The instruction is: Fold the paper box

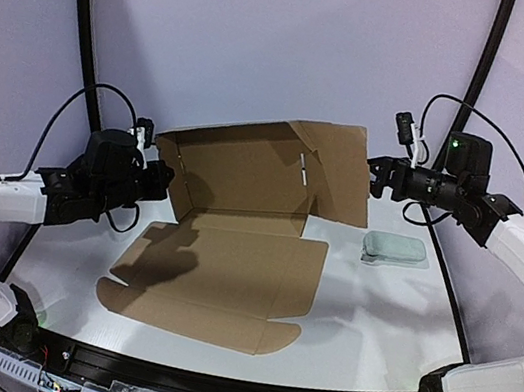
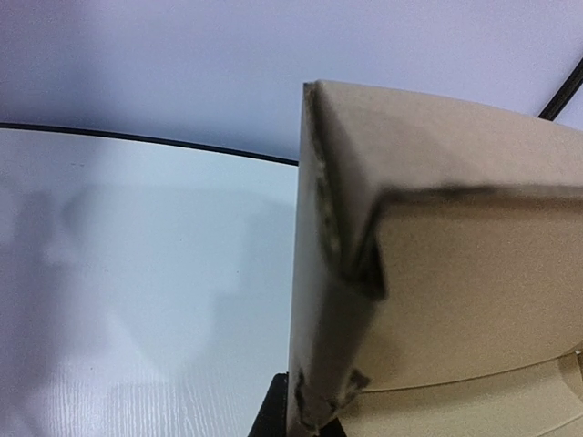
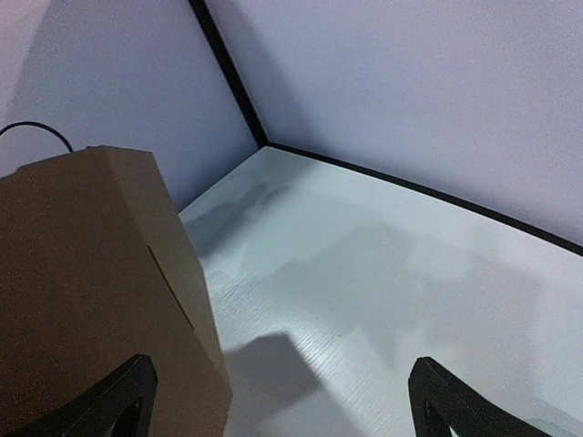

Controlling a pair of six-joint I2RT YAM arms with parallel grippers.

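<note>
Left pincer (image 1: 164,180), mostly hidden, clamps the paper box (image 1: 228,271) flap; right pincer (image 3: 281,387) gapes wide.

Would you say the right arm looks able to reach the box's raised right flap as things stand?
Probably yes: the open right end effector hangs just beside the paper box's raised flap, with nothing between them.

One paper box (image 1: 232,252) (much the largest thing). One pale oblong case (image 1: 394,250), at its three o'clock. Left gripper (image 1: 161,181) at nine o'clock and right gripper (image 1: 379,176) at two o'clock make two. One table (image 1: 372,322).
</note>
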